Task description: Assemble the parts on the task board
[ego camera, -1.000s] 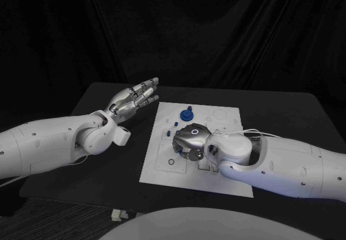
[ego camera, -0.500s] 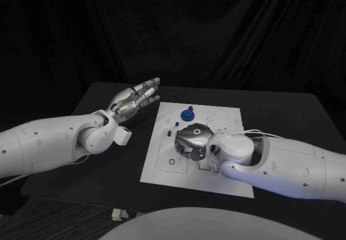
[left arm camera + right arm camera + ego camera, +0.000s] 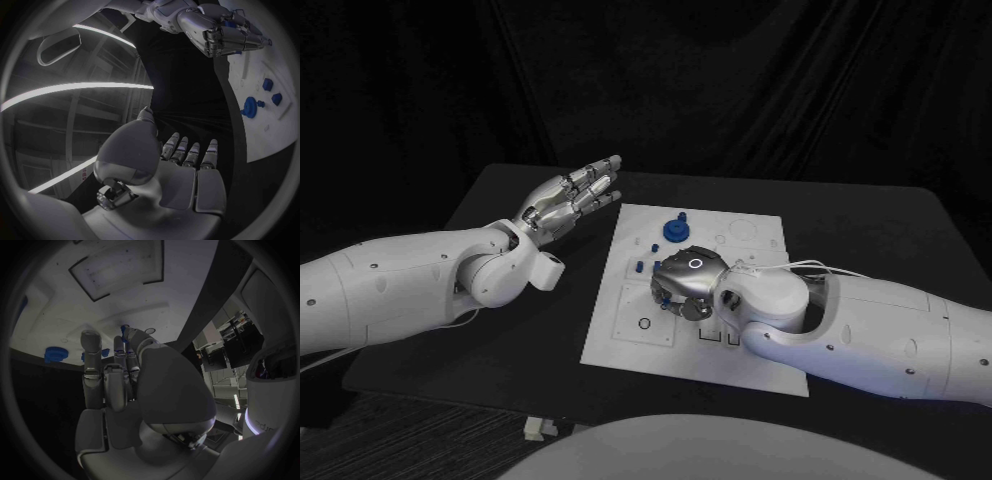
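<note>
Board sits mid-table. Blue gear stands at its 12 o'clock end; small blue parts lie toward 9 o'clock. Right hand is over board centre, fingers curled, a blue piece pinched at the fingertips. Left hand hovers off the board at 10 o'clock, flat, fingers apart, holding nothing. Risk: the hand hides the seat, so a tilted piece may jam or slip out.

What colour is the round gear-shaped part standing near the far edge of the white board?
Blue; the round gear-shaped part shows best in the head view.
</note>
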Available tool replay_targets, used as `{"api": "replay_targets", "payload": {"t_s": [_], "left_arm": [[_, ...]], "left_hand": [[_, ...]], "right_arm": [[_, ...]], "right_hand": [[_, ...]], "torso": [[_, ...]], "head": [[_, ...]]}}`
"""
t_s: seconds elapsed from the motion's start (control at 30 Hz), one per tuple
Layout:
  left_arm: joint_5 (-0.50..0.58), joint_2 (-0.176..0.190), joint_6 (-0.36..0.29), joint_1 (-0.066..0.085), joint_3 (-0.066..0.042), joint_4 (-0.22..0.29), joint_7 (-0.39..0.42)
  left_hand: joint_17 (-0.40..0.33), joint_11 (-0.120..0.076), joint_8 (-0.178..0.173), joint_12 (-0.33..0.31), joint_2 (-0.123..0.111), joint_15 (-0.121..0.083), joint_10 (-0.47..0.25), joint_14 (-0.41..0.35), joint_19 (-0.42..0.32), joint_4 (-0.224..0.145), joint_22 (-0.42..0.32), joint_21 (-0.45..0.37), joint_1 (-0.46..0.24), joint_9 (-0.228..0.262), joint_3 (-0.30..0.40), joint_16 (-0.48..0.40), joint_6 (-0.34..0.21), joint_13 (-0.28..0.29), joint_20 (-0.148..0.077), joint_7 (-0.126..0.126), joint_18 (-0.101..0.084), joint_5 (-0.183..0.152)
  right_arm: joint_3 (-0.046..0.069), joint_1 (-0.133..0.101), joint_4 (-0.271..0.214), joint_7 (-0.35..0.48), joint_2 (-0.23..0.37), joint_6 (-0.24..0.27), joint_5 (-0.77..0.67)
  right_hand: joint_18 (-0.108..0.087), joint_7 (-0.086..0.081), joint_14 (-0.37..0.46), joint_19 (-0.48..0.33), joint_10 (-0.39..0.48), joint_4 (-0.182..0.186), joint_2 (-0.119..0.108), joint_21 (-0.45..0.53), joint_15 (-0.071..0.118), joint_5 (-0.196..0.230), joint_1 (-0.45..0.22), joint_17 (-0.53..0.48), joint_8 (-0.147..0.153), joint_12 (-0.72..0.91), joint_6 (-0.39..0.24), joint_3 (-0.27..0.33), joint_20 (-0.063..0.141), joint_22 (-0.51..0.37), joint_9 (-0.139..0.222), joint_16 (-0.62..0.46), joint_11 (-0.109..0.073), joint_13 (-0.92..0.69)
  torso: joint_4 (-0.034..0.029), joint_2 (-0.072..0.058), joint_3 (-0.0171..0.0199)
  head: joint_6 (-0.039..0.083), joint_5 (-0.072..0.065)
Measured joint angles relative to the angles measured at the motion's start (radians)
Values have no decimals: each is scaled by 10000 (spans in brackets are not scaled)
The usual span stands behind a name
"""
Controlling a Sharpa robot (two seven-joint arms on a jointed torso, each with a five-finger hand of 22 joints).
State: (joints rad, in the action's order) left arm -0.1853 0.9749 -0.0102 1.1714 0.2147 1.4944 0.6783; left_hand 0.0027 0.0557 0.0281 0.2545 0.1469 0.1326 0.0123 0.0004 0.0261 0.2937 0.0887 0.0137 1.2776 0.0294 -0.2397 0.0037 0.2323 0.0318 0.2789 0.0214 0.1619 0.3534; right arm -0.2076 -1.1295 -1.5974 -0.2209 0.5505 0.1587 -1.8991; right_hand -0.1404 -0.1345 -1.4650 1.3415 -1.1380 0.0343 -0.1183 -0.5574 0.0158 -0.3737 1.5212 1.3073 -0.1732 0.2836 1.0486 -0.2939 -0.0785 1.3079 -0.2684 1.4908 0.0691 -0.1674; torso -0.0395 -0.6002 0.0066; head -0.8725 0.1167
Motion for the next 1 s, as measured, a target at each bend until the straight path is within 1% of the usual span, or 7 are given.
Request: {"api": "replay_targets", "payload": {"t_s": [0.07,0.37,0.6,0.67,1.0], "left_arm": [[0,0,0,0,0,0,0],[0,0,1,-2,0,-6,0],[0,-3,1,-3,0,-10,0],[0,1,1,-3,0,-10,0],[0,14,0,-5,0,-23,0]], "left_hand": [[0,0,0,0,38,35,0,35,0,0,0,0,38,0,0,0,0,0,0,0,0,0],[1,0,0,0,38,36,0,36,0,0,11,0,38,0,1,0,0,0,0,0,0,0],[1,0,0,0,38,35,0,36,0,0,11,0,38,0,1,0,0,1,0,1,1,0],[2,0,0,0,38,35,0,36,0,0,11,0,38,0,1,0,0,0,0,0,0,0],[2,0,0,0,38,35,0,36,-1,-1,23,0,38,0,1,0,0,0,-1,1,1,0]], "right_arm": [[0,5,4,2,-1,16,-24],[-5,22,-26,11,-3,90,-79],[-5,24,-74,17,-9,221,-98],[-5,24,-82,17,-10,249,-101],[-5,25,-101,10,-15,316,-109]], "right_hand": [[0,0,0,0,-6,0,0,0,0,0,0,0,0,0,0,0,0,0,0,0,6,0],[1,0,0,0,-7,0,-1,0,0,38,-1,0,0,37,0,0,0,-1,0,0,8,-3],[0,3,0,0,-12,0,-2,0,0,39,-2,0,0,41,3,1,0,-2,0,0,12,-19],[0,36,0,0,-36,1,-2,0,0,39,-2,0,0,41,36,1,0,-2,0,0,36,-22],[0,36,0,0,-37,1,-3,0,0,78,-3,0,0,40,36,1,0,-3,0,0,34,-31]], "torso": [[0,1,1],[-2,5,0],[-1,5,0],[0,5,0],[-1,8,-1]], "head": [[0,-1],[0,-2],[0,38],[0,50],[0,42]]}}
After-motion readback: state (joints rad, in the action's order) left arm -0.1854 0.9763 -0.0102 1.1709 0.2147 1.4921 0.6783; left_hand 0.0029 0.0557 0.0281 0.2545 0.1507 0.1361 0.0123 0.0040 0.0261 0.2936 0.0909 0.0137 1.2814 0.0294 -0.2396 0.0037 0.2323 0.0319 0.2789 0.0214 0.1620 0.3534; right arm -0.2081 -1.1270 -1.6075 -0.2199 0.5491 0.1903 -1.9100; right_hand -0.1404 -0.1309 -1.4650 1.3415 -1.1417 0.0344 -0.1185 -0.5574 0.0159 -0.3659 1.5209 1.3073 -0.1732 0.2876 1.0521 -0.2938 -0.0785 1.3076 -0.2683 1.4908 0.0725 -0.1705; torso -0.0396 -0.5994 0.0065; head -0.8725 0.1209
